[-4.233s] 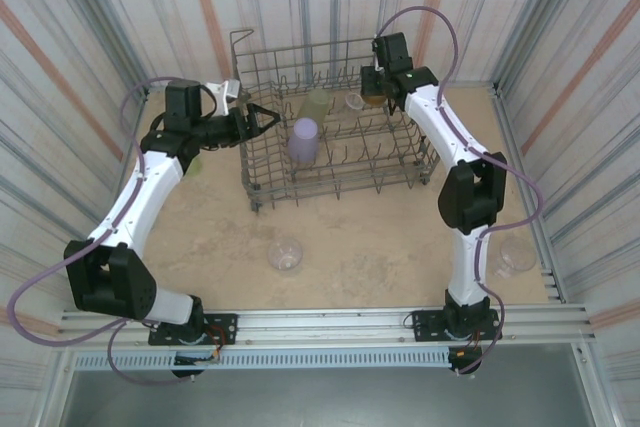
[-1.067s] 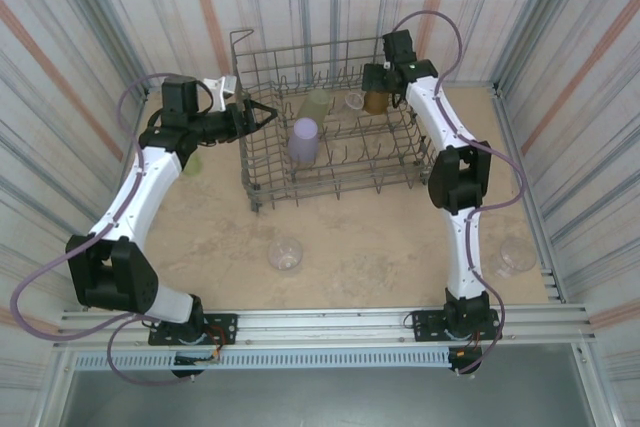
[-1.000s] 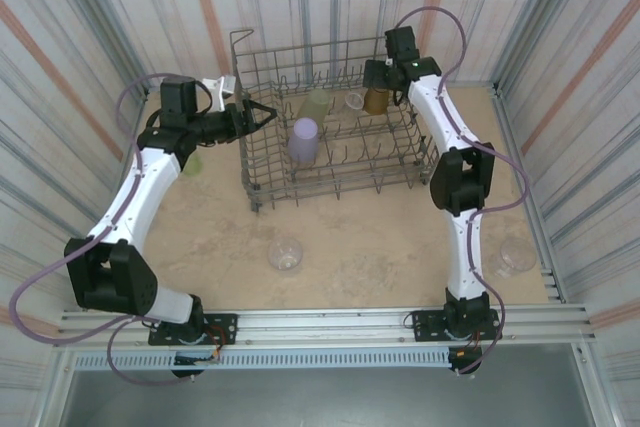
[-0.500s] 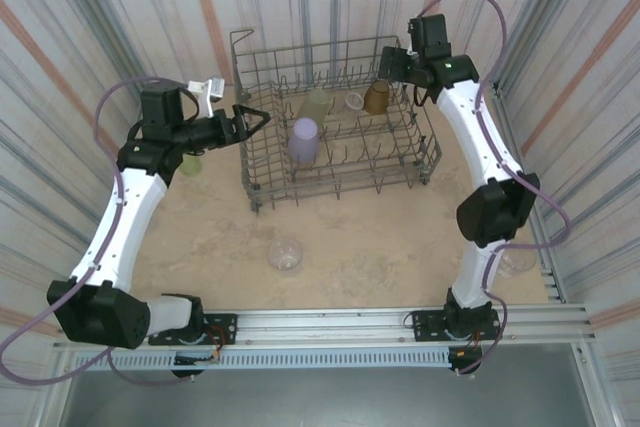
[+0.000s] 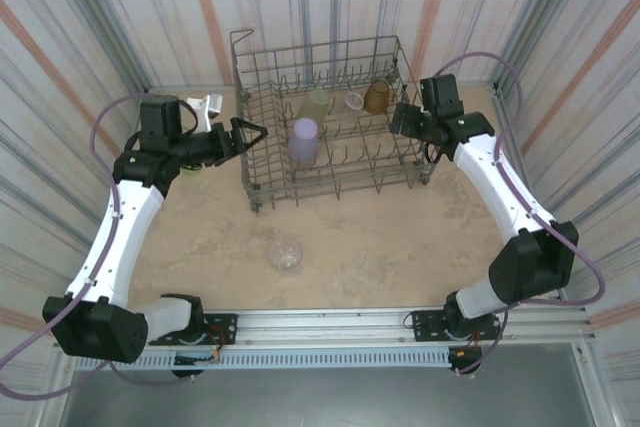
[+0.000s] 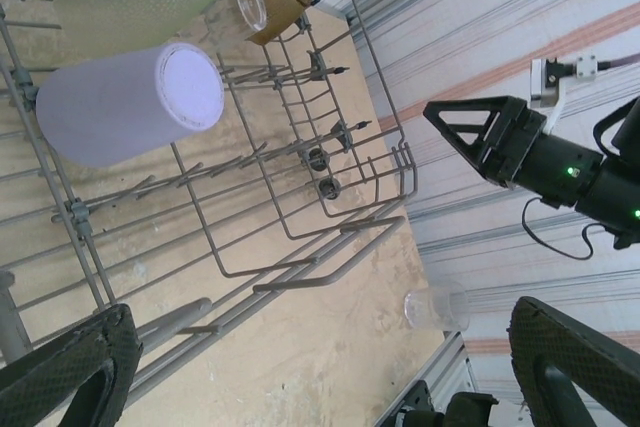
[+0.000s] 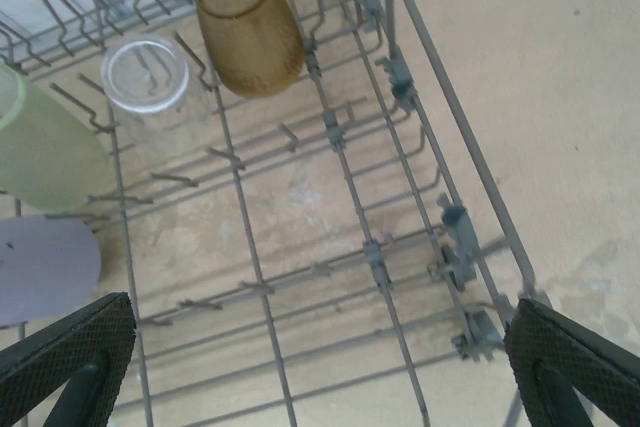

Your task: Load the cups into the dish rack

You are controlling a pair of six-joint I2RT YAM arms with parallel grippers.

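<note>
- The clear cup (image 5: 286,253) stands loose on the table (image 5: 380,247), about midway between the rack (image 5: 330,190) and the near edge.
- It looks like thin, light plastic. It is probably stiff enough to lift, but smooth, apt to slip, and likely to flex if squeezed hard.
- The best hold is probably at the rim, one finger inside and one outside, or across the body.
- I count seven cups: four racked, three loose.
- Along the rack's far edge, from its right corner leftward, are the amber cup (image 5: 376,97), the racked clear cup (image 5: 354,100) and the yellow-green cup (image 5: 318,103).
- The lavender cup (image 5: 303,140) sits nearer the rack's middle.
- The second loose clear cup (image 6: 437,309) is by the table's right edge.
- There is one rack, on the table's far half.
- The left claw (image 5: 250,133) is spread wide and empty at the rack's left edge.
- The right claw (image 5: 400,119) is spread wide and empty at the rack's right edge.
</note>
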